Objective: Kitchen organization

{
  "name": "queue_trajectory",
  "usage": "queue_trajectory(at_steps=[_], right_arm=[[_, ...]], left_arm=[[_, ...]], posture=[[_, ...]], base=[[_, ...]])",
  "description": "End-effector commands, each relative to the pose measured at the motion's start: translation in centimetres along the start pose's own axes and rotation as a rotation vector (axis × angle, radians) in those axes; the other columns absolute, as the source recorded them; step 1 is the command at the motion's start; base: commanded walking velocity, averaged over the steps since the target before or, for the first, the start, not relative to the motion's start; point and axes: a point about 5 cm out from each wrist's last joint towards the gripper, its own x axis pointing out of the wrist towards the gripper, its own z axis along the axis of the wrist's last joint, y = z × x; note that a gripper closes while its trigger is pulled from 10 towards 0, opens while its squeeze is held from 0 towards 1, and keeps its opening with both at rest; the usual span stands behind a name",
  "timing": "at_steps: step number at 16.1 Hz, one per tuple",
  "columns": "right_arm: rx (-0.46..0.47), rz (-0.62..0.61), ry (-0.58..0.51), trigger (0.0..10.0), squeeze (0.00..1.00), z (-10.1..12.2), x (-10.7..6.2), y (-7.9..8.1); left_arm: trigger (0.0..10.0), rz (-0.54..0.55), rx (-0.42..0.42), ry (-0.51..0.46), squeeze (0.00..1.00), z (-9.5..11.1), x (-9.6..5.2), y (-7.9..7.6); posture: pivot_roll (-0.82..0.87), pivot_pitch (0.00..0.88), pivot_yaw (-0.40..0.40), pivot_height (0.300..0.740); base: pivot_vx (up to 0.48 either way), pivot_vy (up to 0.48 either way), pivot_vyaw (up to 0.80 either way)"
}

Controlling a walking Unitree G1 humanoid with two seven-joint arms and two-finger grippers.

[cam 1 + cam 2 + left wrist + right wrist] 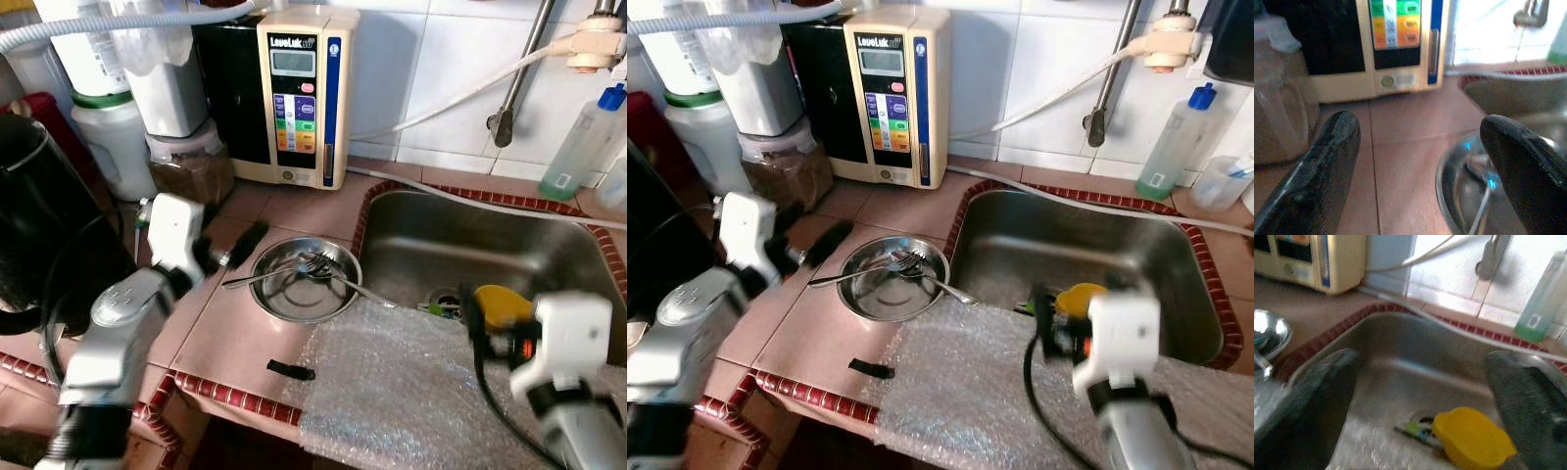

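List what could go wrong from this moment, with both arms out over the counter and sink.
The left hand, open, sits beside the steel bowl, whose fork and spoon overhang the rim; a nudge could flip the cutlery out or slide the bowl toward the sink. The right hand, open, aims at the yellow object near the drain; it may slip on wet steel. The right arm could drag the bubble wrap off the edge.

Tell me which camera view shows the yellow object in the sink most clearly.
The right wrist view: the yellow object lies unobstructed on the sink floor between the open right gripper's fingers. In both eye views the right arm partly covers it. The left wrist view faces the steel bowl.
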Motion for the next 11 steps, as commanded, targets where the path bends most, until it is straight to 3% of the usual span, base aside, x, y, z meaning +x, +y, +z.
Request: queue_trajectory(at_steps=[1,3,8,11], right_arm=[[0.019,0.064,-0.011,10.0,0.0,0.4,-0.3,0.6],[0.065,0.199,0.073,10.0,0.0,-1.0,-1.4,1.7],[0.164,0.327,0.094,10.0,0.0,-1.4,-2.5,2.9],[0.166,0.422,0.108,10.0,0.0,-1.5,-3.0,3.5]], left_arm=[[10.0,-0.007,-0.003,0.006,0.0,0.2,-0.4,0.1],[10.0,-0.003,0.0,0.026,0.0,-0.3,-0.6,0.0],[10.0,-0.03,-0.01,0.081,0.0,-1.4,-0.8,0.2],[10.0,-0.093,-0.003,0.089,0.0,-1.3,-0.2,-0.1]], posture=[[0.06,0.06,0.025,0.74],[0.06,0.059,0.023,0.74],[0.04,0.058,0.032,0.74],[0.03,0.052,0.03,0.74]], base=[[0.0,0.0,0.0],[0.0,0.0,0.0],[0.0,0.0,0.0],[0.0,0.0,0.0]])
